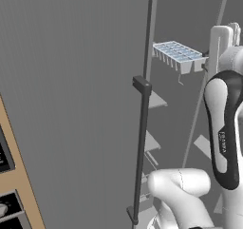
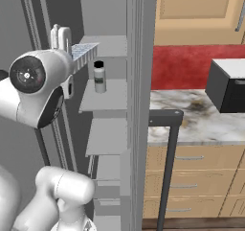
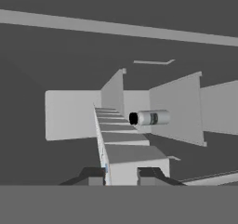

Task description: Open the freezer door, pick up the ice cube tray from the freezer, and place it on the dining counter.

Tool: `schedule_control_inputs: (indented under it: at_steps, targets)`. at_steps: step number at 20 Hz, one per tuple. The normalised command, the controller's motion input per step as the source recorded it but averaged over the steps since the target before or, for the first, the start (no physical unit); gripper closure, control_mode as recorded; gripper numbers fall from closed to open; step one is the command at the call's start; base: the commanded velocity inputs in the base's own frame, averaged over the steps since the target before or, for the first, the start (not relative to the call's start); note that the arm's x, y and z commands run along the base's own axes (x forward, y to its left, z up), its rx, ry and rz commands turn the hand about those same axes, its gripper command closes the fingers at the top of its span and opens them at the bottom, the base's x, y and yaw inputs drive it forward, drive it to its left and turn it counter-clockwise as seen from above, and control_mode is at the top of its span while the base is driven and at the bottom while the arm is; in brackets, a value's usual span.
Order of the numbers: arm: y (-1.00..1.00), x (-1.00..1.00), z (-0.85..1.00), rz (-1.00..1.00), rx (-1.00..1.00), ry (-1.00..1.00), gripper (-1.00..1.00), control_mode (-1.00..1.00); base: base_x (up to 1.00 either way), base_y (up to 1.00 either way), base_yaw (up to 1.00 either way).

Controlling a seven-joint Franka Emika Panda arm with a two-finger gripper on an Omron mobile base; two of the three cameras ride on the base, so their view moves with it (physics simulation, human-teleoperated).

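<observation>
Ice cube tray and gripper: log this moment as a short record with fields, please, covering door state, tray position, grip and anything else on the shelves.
freezer door: open, swung wide, dark bar handle toward the camera
ice cube tray: lifted in the air in front of the freezer shelves, roughly level
gripper: shut on the tray's near end, one fingertip on each side of its edge
other item: small bottle with black cap standing on a freezer shelf
dining counter: tray not placed there yet

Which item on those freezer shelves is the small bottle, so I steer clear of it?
Look at the open freezer, at its inner shelves. The bottle stands upright on a shelf just below the ice cube tray held in the gripper. It is a pale cylinder with a black cap.
</observation>
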Motion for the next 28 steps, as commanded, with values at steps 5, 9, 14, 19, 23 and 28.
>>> schedule_control_inputs:
  at_steps: [5, 9, 14, 19, 23, 28]
  targets:
    - [0.01, -0.60, 0.06, 0.00, 0.02, 0.00, 1.00, -1.00, 0.00, 0.00, 0.00]
    - [0.00, -0.74, 0.06, 0.00, 0.07, 0.00, 1.00, -1.00, 0.00, 0.00, 0.00]
    - [0.00, -0.75, 0.00, 0.00, 0.06, 0.00, 1.00, -1.00, 0.00, 0.00, 0.00]
    - [0.00, -0.46, 0.00, 0.00, 0.01, 0.00, 1.00, -1.00, 0.00, 0.00, 0.00]
    - [0.02, -0.17, 0.00, 0.00, 0.00, 0.00, 1.00, 1.00, -0.09, 0.00, 0.00]
    - [0.00, 0.00, 0.00, 0.00, 0.00, 0.00, 1.00, 1.00, -0.74, 0.04, 0.07]
